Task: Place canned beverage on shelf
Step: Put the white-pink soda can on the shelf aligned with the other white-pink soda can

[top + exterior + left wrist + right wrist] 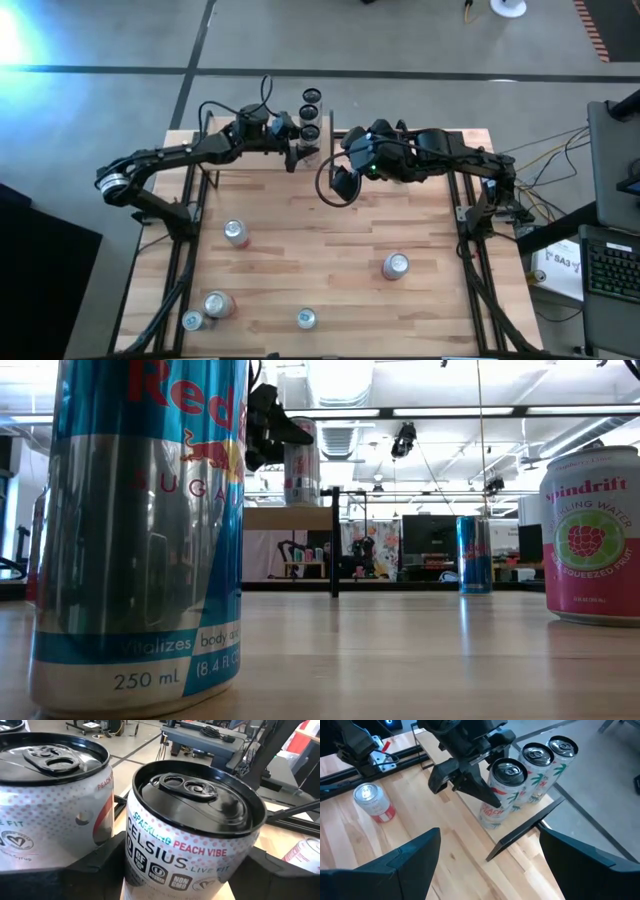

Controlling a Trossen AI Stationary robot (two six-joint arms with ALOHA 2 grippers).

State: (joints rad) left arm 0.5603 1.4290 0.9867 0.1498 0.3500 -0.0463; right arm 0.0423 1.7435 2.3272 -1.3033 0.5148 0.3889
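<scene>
Three cans on the shelf: three black-topped Celsius cans sit in a row on the shelf point(520, 837) at the table's far edge, and the nearest one, the Peach Vibe can point(501, 790), is the one being handled.
Left gripper: the left gripper point(470, 775) is opening round the Peach Vibe can, a finger on each side just under the rim, so the top stays clear and the can stays upright as it's let go.
Where the can is: at the shelf's near end, right next to the second can point(533, 767), probably touching it; the third can point(560, 755) is just beyond.
Why lined up: judging by the row, packing them side by side leaves board free for more cans.
Set down or not: it's set down, its base is resting on the board.
Right gripper: the right gripper point(487, 852) hangs above the table near the shelf's dark end panel point(525, 832), fingers spread wide, holding nothing; looks like it's just waiting and watching.
Loose cans: five still on the tabletop point(330, 270), namely a silver-topped can point(236, 233) on the left, another point(396, 265) on the right, and three along the front edge.
Total: eight cans, three shelved, five to go.
Next: likely finish letting go and back straight off so nothing gets bumped.
</scene>
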